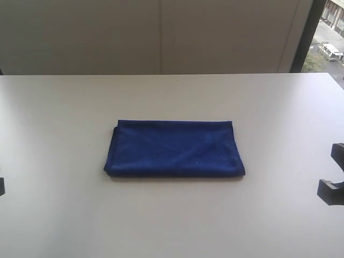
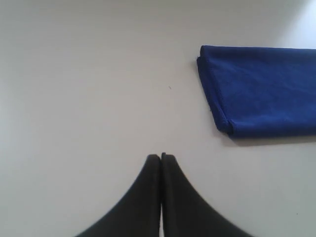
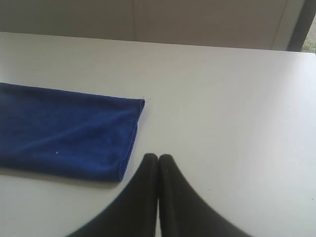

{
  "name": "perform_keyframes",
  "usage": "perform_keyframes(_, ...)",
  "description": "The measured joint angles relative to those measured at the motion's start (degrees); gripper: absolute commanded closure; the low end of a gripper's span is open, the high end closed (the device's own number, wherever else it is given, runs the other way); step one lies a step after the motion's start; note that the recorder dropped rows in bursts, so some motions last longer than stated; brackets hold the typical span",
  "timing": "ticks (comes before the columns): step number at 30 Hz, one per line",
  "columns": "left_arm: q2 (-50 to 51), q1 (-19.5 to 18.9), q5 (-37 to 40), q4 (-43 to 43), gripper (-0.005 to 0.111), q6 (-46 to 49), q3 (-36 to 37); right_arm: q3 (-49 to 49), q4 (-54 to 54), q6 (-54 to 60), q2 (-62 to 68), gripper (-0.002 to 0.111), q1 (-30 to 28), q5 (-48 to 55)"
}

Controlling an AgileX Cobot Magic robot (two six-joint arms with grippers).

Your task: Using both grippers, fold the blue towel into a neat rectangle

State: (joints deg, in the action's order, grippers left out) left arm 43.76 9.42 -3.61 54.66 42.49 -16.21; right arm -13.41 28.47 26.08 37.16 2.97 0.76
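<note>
The blue towel (image 1: 174,148) lies folded into a flat rectangle in the middle of the white table (image 1: 64,118). One folded end of the towel (image 2: 256,89) shows in the left wrist view, and its other end (image 3: 69,133) shows in the right wrist view. My left gripper (image 2: 161,157) is shut and empty, hovering over bare table apart from the towel. My right gripper (image 3: 158,158) is also shut with nothing in it, high above the table, well to the right of the towel. In the exterior view only a black part of the right arm (image 1: 334,185) shows at the right edge, and a sliver of the left arm (image 1: 1,186) at the left edge.
A pale wall (image 1: 161,32) runs behind the table's far edge. A dark window frame (image 1: 309,32) stands at the back right with an outdoor scene beyond it.
</note>
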Motion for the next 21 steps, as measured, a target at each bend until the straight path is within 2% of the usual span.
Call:
perform_keyframes(14,-1.2,0.0,-0.6,0.2,0.107,0.0,0.9,0.0,0.0,-0.1,0.0,0.108,0.0,0.0)
perform_keyframes(21,-15.2,0.0,-1.9,0.3,0.107,-1.0,9.0,0.0,0.0,-0.1,0.0,0.108,0.0,0.0)
